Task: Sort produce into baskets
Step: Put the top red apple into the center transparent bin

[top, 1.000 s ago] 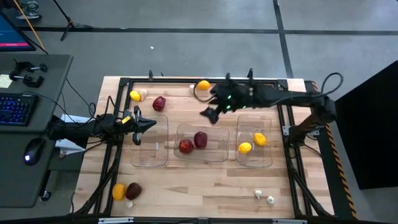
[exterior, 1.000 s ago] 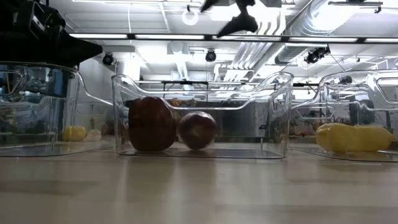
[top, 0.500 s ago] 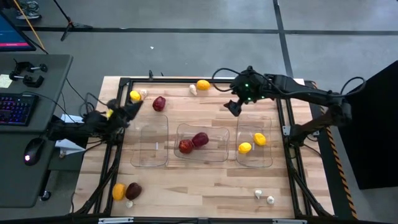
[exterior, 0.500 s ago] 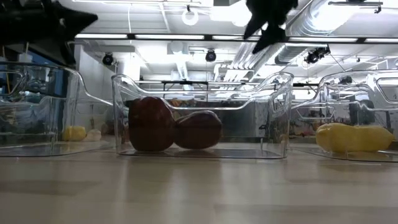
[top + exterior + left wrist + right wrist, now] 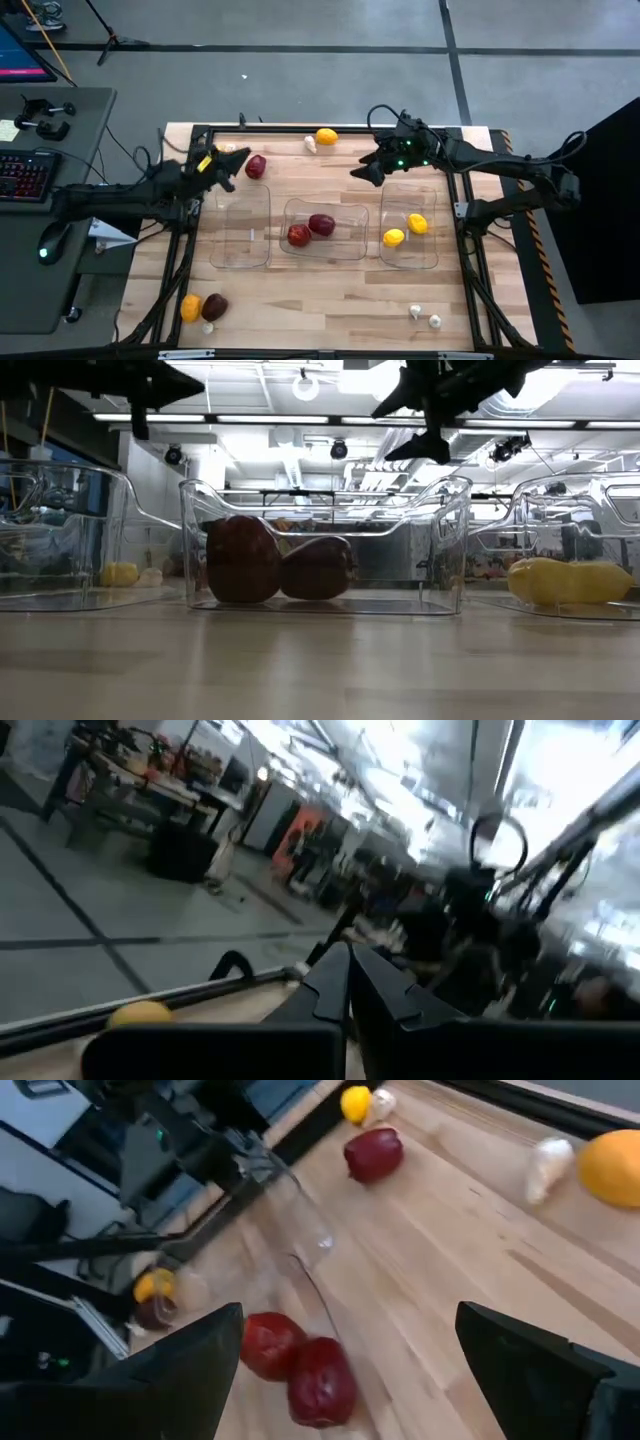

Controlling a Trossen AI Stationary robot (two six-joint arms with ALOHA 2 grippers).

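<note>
Since the earlier frames, the left claw (image 5: pixel 222 166) has been swung from beside the left basket toward the far-left corner, and the right claw (image 5: pixel 366 171) has been drawn back from above the middle basket to the far side of the right basket; the two dark red fruits in the middle basket now lie touching.

At the far left of the table (image 5: pixel 330 290), a yellow fruit (image 5: pixel 217 154) and a garlic piece (image 5: pixel 231 150) lie by the rim, with a loose dark red fruit (image 5: pixel 256 166) just beside the left claw, whose fingers are seen pressed together with nothing held. The left basket (image 5: pixel 243 235) appears empty. The middle basket (image 5: pixel 325 230) holds two dark red fruits (image 5: pixel 310 229). An orange fruit (image 5: pixel 326 137) and another garlic piece (image 5: pixel 310 144) lie at the far edge, near the right claw, which is spread wide and empty. The right basket (image 5: pixel 410 228) holds two yellow fruits (image 5: pixel 406 231).

The step in hand is judged to be a fresh pick. The left fingers would have to be parted before descent, and the dark red fruit straddled squarely, since a round piece may roll away if nudged.
</note>
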